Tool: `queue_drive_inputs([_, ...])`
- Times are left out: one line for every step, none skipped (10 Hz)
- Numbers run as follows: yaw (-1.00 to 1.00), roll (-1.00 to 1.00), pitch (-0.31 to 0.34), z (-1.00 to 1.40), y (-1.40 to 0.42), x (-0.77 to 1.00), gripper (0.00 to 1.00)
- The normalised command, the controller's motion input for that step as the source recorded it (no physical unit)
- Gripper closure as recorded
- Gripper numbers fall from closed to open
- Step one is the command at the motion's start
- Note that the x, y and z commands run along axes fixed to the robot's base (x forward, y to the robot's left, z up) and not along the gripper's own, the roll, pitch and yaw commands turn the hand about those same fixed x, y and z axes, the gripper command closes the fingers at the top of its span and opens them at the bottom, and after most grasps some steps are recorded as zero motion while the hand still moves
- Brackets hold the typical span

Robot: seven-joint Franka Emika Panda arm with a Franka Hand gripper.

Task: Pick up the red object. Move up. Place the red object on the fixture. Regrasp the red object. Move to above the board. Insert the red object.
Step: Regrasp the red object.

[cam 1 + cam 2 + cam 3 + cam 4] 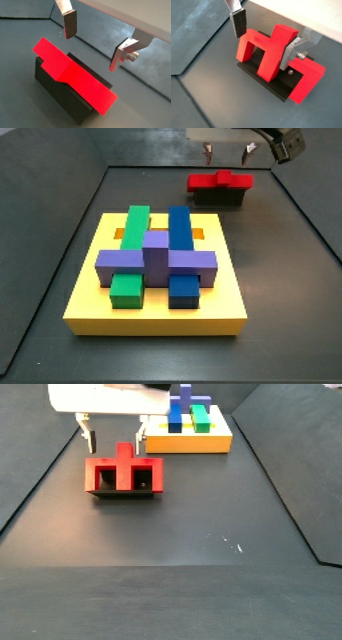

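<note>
The red object (221, 180) is a flat piece with prongs and rests on the dark fixture (221, 199) at the far end of the floor. It also shows in both wrist views (73, 75) (264, 50) and in a side view (124, 474). The gripper (227, 148) hangs open just above it, one finger on each side of the raised middle prong, holding nothing. The open gripper also shows in both wrist views (92, 50) (263, 49) and in a side view (115, 429). The fixture shows under the object in a wrist view (57, 87).
The yellow board (154, 313) stands in the middle of the dark floor, carrying blue, purple and green blocks. It also shows in a side view (187, 442), beyond the fixture. Low walls edge the floor.
</note>
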Motion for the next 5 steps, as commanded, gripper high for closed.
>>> queue_drive_inputs([0.11,1.00,-0.054,0.00,-0.29,-0.10,0.00])
queue_drive_inputs([0.11,1.00,-0.046,0.00,-0.26,-0.09,0.00])
queue_drive_inputs([0.09,1.00,-0.017,0.00,-0.27,-0.04,0.00])
queue_drive_inputs([0.09,1.00,0.000,0.00,-0.27,-0.02,0.00])
queue_drive_inputs([0.09,1.00,0.000,0.00,-0.30,-0.03,0.00])
